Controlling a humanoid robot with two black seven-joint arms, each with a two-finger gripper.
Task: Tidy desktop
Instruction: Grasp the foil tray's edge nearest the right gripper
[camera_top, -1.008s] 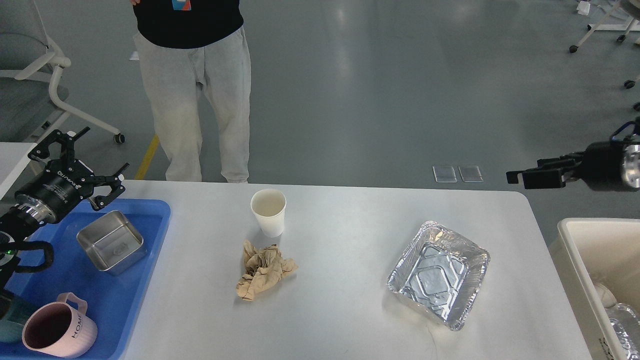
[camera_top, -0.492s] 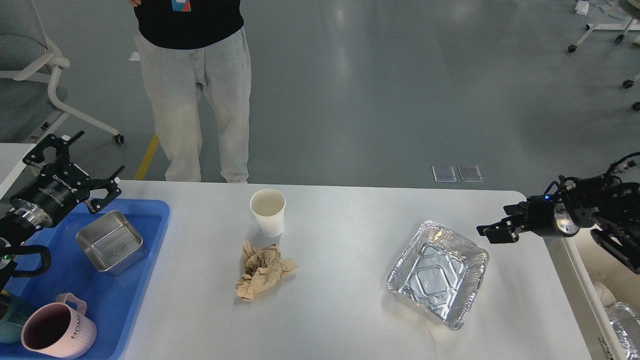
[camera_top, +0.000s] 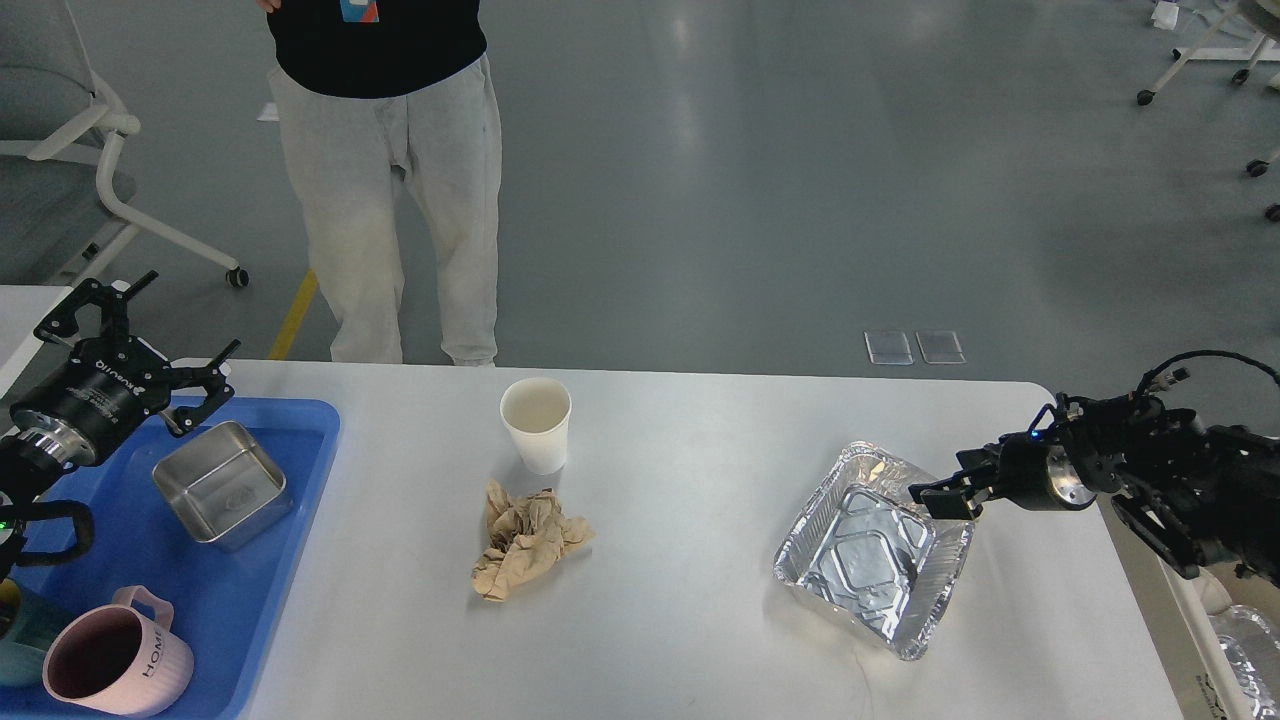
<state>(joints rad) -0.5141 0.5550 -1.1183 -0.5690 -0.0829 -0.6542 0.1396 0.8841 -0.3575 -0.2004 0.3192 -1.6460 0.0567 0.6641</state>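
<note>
The tabletop (camera_top: 680, 620) fills the lower middle of the head view, a smooth matte grey-white slab with rounded far corners, its long axis running left to right across the room and its far edge towards a standing person (camera_top: 385, 180).

The only writing I can read is "HOME" on the ribbed pink mug (camera_top: 118, 668); the lettering on the left tool's collar is too small to make out.

On the bare surface stand a white paper cup (camera_top: 537, 424), upright and open, and just in front of it a crumpled wad of brown paper (camera_top: 525, 540). Well to the right sits a foil tray (camera_top: 875, 548), rectangular, crinkled at the rim, turned at an angle to the tabletop's edge. At the left end a blue plastic tray (camera_top: 290, 440) carries a square steel tin (camera_top: 222, 483) and the mug.

The left tool (camera_top: 135, 335) hangs above the blue tray's far corner, fingers spread wide, gripping nothing. The right tool (camera_top: 935, 498) is over the foil tray's far right rim; it shows dark and side-on, its fingers partly open.
</note>
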